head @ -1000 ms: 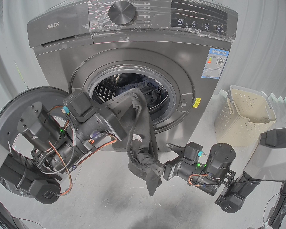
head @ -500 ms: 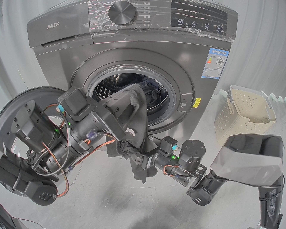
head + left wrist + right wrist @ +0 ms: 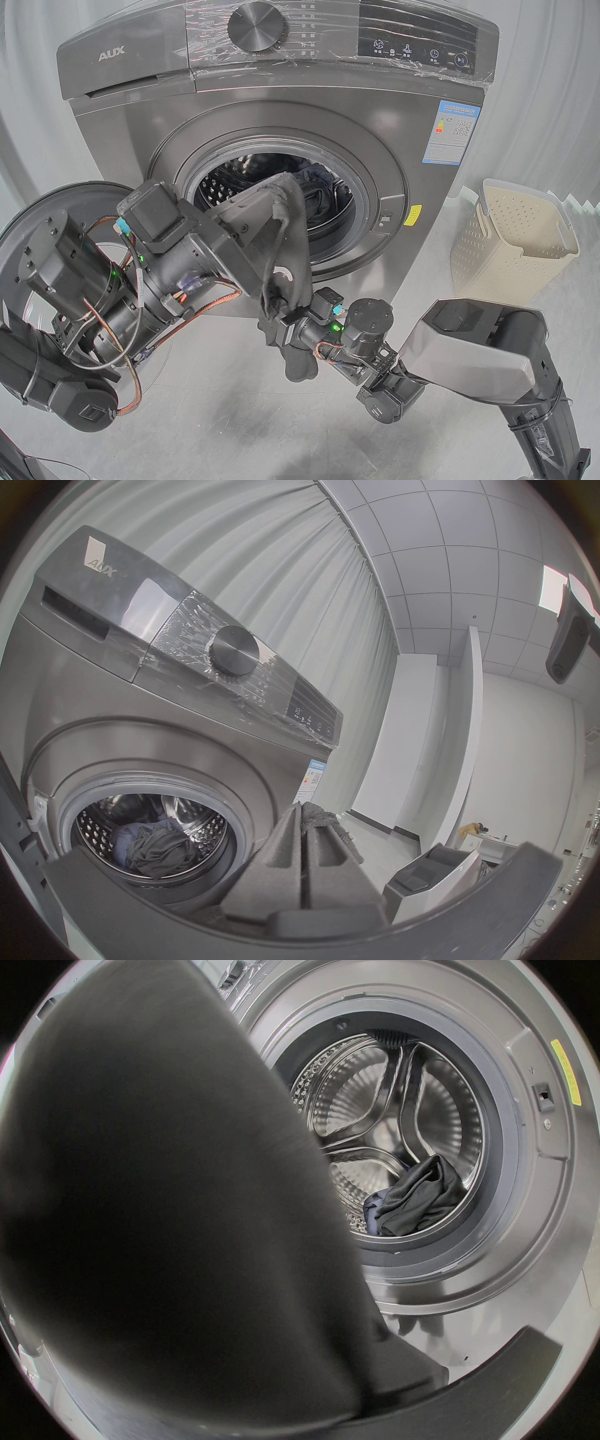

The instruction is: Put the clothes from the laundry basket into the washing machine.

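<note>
My left gripper [image 3: 279,191] clenches a dark grey garment [image 3: 300,250] at the open mouth of the washing machine [image 3: 375,187], just ahead of it. Below, my right gripper [image 3: 285,317] sits buried in the hanging tail; I cannot tell its grip. Loading is under way, and next I judge both ends need pushing inside.

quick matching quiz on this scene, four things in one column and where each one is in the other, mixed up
Things:
1 garment
2 basket
3 door
4 dial

Places:
A on the floor, right of the washer
B swung open, at the washer's left
C held by the left gripper in front of the washer's opening
D on the washer's top panel

Pairs: 1-C, 2-A, 3-B, 4-D
</note>
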